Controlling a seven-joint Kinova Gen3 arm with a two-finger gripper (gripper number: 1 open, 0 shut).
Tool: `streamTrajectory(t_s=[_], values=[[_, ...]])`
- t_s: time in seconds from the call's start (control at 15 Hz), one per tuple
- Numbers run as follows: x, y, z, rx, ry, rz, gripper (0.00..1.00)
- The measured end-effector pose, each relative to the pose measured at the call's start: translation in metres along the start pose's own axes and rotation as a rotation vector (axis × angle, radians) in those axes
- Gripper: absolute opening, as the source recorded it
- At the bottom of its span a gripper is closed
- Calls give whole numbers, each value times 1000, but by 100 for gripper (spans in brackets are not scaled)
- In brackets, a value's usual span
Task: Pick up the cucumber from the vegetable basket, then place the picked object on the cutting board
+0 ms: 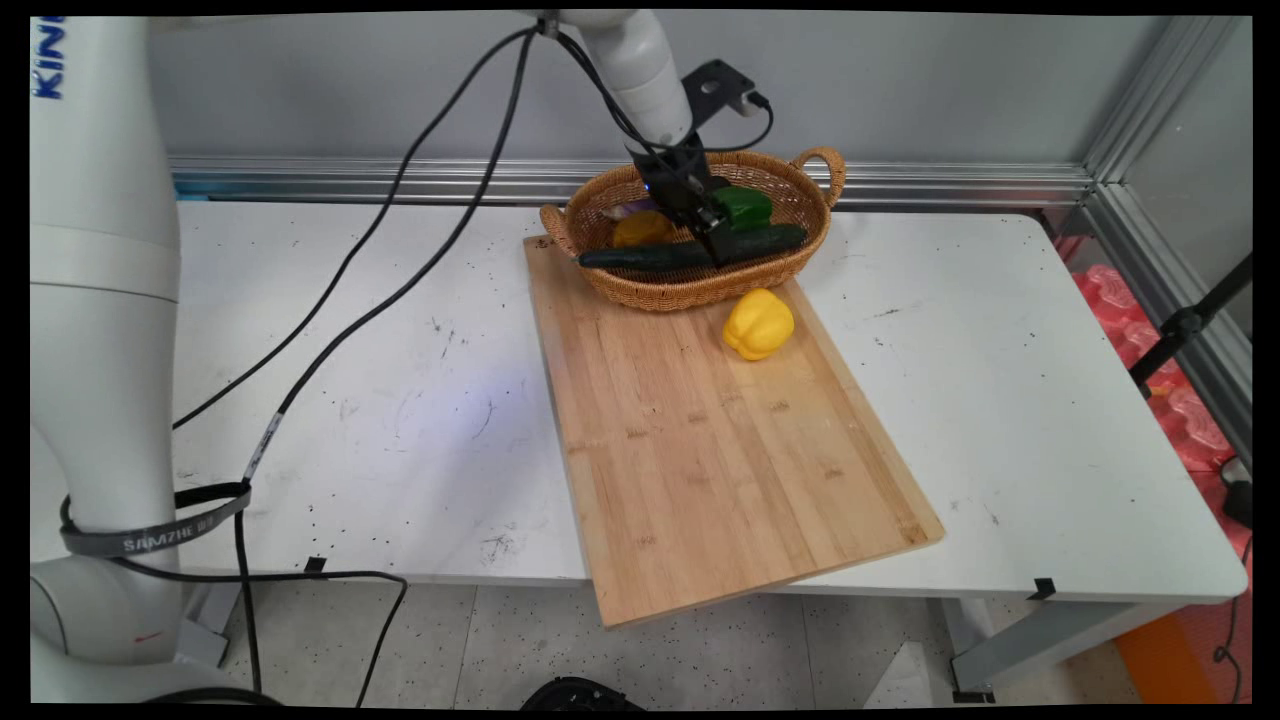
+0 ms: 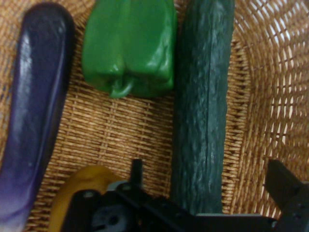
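Note:
My gripper (image 1: 716, 232) reaches down into a wicker basket (image 1: 700, 290) at the far end of a wooden cutting board (image 1: 720, 450). It is open, its two fingers standing either side of a long dark green cucumber (image 2: 203, 96) without touching it. In the main view the cucumber (image 1: 660, 256) lies along the basket's near side. Beside it in the basket are a green bell pepper (image 2: 128, 46), a purple eggplant (image 2: 36, 111) and a yellow-orange vegetable (image 2: 79, 186), partly hidden by the gripper's linkage.
A yellow bell pepper (image 1: 758, 323) sits on the cutting board just in front of the basket. The board overhangs the table's (image 1: 1000, 400) near edge. Black cables (image 1: 400, 270) hang from the arm across the table's left half.

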Motion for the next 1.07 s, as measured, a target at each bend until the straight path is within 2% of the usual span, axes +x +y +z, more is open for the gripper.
streamTrajectory(t_s=[0.07,0.13,0.6,0.87,1.07], values=[[1,2,4,0,-7,2,100],[1,3,7,-1,-11,3,0],[-1,8,6,12,-17,36,0],[-10,6,-21,33,2,67,0],[-19,7,-54,45,28,95,0]])
